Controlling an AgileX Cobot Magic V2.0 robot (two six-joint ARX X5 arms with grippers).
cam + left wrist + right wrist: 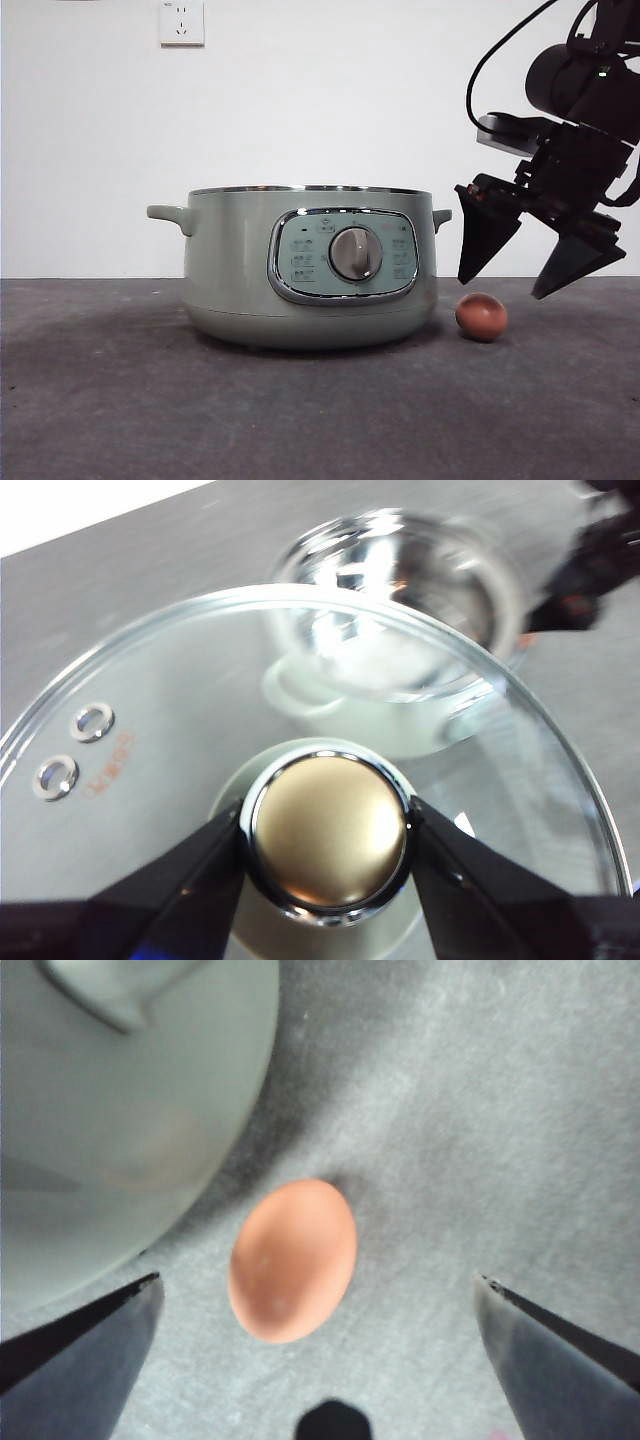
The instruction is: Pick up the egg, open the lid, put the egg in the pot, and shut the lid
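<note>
The egg (481,316) lies on its side on the dark grey counter (100,400), just right of the pot (310,265) and apart from its base. In the right wrist view the egg (293,1260) sits on bare counter between that arm's two black jaws, nearer one of them, with the pot's pale green wall (120,1130) and a side handle close beside it.

The right gripper (520,288) hangs above the egg and a little to its right, jaws spread wide and empty, tips pointing down and clear of both egg and counter.

The pot stands in the middle of the counter, its chrome-framed panel and silver dial (355,253) facing the near side. Its top rim is uncovered in the front view.

The lid (300,710) is held by the left gripper (328,845), whose jaws are closed against either side of the knob (328,830); the knob looks golden here with a chrome ring. Through the glass the open pot (400,610) shows blurred beneath. The left gripper is out of the front view.

A white wall with a socket (181,22) stands behind.
</note>
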